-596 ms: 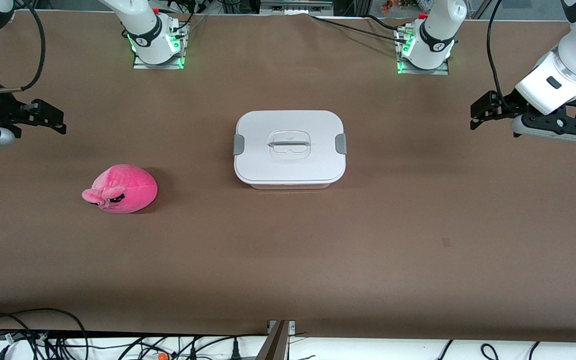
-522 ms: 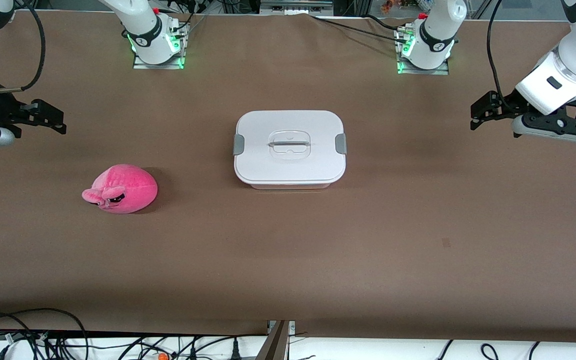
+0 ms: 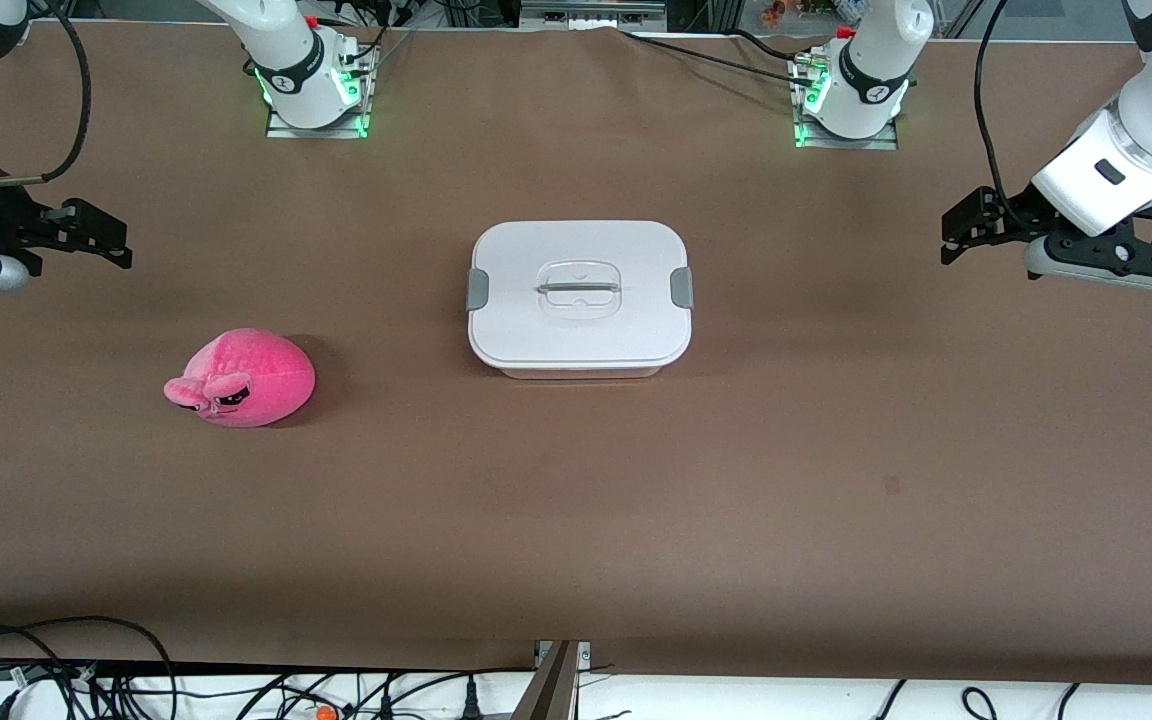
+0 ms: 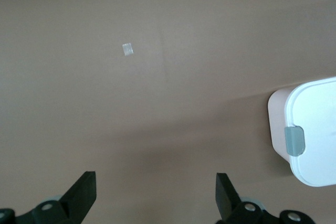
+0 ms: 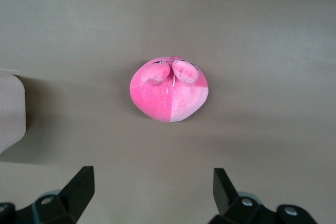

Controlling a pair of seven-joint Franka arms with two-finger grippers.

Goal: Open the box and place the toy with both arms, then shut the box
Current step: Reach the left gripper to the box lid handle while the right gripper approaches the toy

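Note:
The box (image 3: 579,297) sits shut in the middle of the table, its white lid on, a grey clip at each end and a clear handle (image 3: 578,288) on top. One corner of the box shows in the left wrist view (image 4: 310,132) and an edge in the right wrist view (image 5: 10,111). The pink toy (image 3: 243,378) lies on the table toward the right arm's end, nearer the camera than the box; it also shows in the right wrist view (image 5: 169,88). My left gripper (image 3: 956,231) is open and empty over the table at its own end. My right gripper (image 3: 114,243) is open and empty over its own end.
The brown table cover (image 3: 576,500) spreads wide around the box and toy. A small pale mark (image 4: 127,49) lies on it toward the left arm's end. The two arm bases (image 3: 308,80) stand along the table's back edge. Cables (image 3: 56,670) hang past the front edge.
My left arm's wrist has barely moved. The right arm, box and toy have not moved.

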